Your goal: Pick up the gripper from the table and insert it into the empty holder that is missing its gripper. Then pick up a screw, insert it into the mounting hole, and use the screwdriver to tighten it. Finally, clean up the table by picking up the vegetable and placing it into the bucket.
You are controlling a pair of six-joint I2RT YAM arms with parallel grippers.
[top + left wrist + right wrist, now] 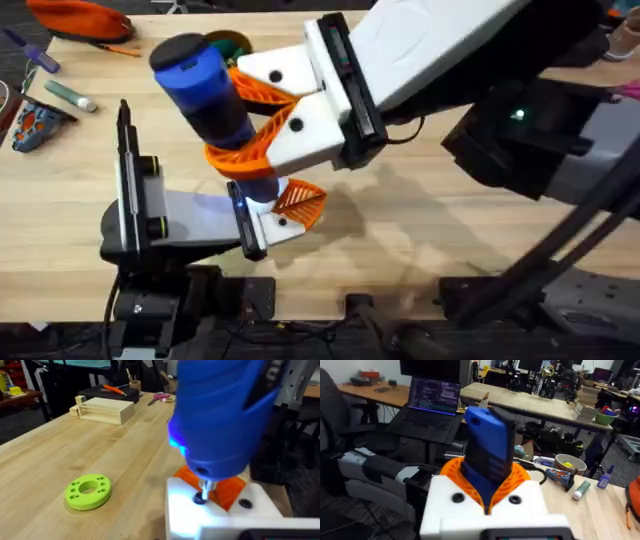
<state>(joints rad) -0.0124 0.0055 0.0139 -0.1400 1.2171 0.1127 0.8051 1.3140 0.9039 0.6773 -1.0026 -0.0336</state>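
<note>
**Two orange fingers clamped on blue screwdriver**

Gripped the screwdriver [205, 85] upright in the right gripper [250, 120], orange pads pinching its barrel. Set its metal tip [205, 491] on a screw [199, 499] in the white holder [220, 512], beside an orange gripper [300, 203]. Left gripper [265, 215]: closed. Farther off, a yellow vegetable [567, 464] lay in the bucket [570, 464].

no readable words, numbers or brand marks anywhere, laptop screen [434, 394] shows lines of text (too small to read)
</note>
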